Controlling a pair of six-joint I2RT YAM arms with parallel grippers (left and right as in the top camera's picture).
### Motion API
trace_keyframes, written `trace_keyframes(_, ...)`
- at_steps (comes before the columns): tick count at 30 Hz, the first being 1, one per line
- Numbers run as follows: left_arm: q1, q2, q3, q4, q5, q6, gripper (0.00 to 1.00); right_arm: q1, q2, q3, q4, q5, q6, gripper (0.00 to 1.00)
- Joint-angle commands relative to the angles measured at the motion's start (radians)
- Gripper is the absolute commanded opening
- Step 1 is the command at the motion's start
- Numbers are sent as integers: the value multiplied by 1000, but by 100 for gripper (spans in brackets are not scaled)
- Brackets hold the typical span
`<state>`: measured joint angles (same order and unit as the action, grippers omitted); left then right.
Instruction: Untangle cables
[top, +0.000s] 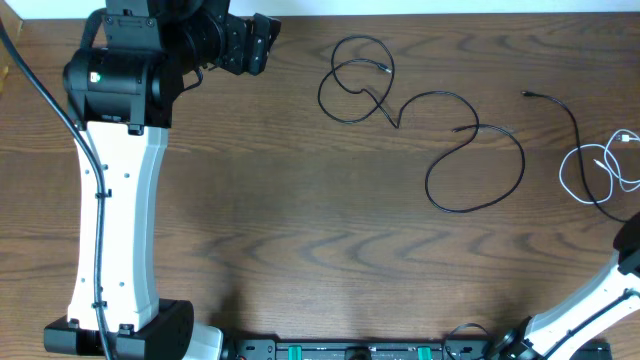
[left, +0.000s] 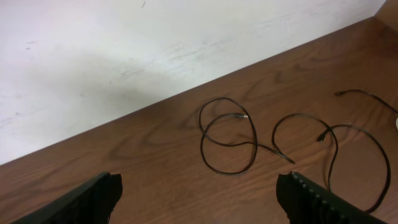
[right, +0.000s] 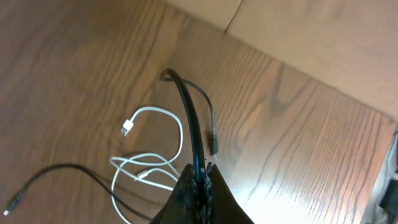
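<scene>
Overhead, the left gripper (top: 247, 44) hangs over the wooden table (top: 300, 210) at about eleven o'clock, close to the far edge, with nothing between its widely parted jaws. A looped black cord (top: 432, 93) lies flat toward one o'clock, curling in a small double ring and then a larger open ring nearer the centre. Well apart from the left gripper, a white cable (top: 563, 172) sits coiled at three o'clock, against the table's right edge, with another black cable crossing it. Right wrist view: the right gripper (right: 200, 182) has its jaws pressed together on that black cable (right: 189, 113), which arches up out of the fingertips toward twelve o'clock and bends back down to the wood. The white cable's loops and flat plug lie at nine o'clock of the fingers. Whether the black runs are one cord or separate ones I cannot tell; the lines are too thin overhead.
</scene>
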<state>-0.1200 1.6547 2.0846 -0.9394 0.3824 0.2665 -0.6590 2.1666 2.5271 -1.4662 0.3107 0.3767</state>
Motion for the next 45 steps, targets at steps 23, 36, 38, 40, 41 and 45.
trace_keyframes(23,-34,-9,-6,-13,-10,18,84,190,142,8,74,-91,-82,1)
trace_keyframes(36,-43,-9,-6,-14,-10,29,84,246,274,9,213,-92,-64,1)
trace_keyframes(38,-43,-9,-6,-14,-10,29,84,237,274,8,222,-89,-71,1)
trace_keyframes(40,-43,-9,-6,-14,-10,29,84,230,274,9,226,-93,-85,1)
trace_keyframes(41,-43,-9,-6,-15,-10,29,84,227,274,9,225,-89,-90,1)
trace_keyframes(45,-43,-9,-6,-17,-10,29,84,225,274,8,225,-84,-109,5)
